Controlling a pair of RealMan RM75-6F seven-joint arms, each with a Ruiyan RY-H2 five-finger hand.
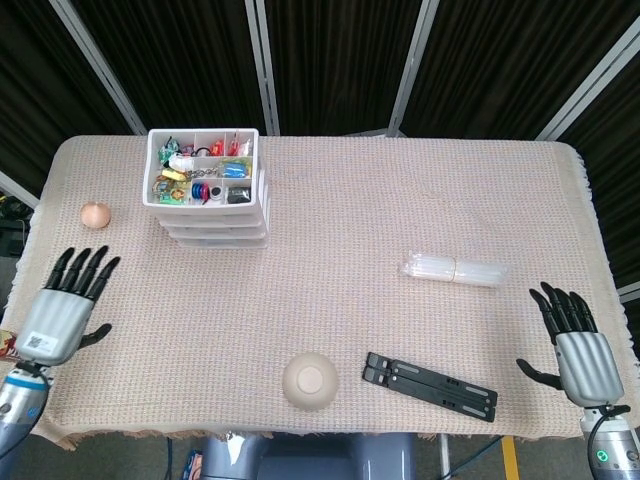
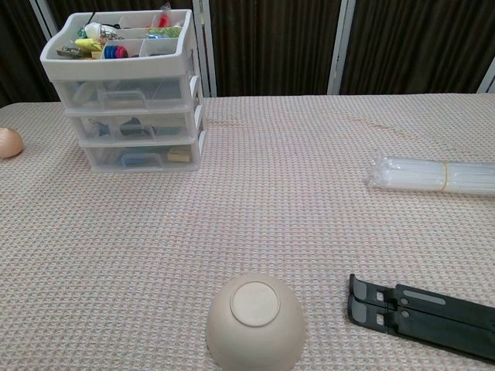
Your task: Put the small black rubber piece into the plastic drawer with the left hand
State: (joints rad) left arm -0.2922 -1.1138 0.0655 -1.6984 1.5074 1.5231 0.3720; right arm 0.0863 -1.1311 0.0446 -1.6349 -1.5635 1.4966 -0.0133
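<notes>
Head view is showing the left hand (image 1: 62, 311) moving above the table's left edge, fingers spread and holding nothing, well apart from the white three-tier plastic drawer unit (image 1: 207, 190). All drawers are sitting closed; in the chest view a small dark piece (image 2: 132, 122) is showing through the middle drawer's clear front, though I cannot tell whether it is the rubber piece. The right hand (image 1: 578, 344) is hovering above the right edge, fingers apart and empty. An upturned beige bowl (image 2: 255, 318) is standing beside a folded black stand (image 2: 421, 311); a clear tube bundle (image 2: 433, 175) is lying further back.
</notes>
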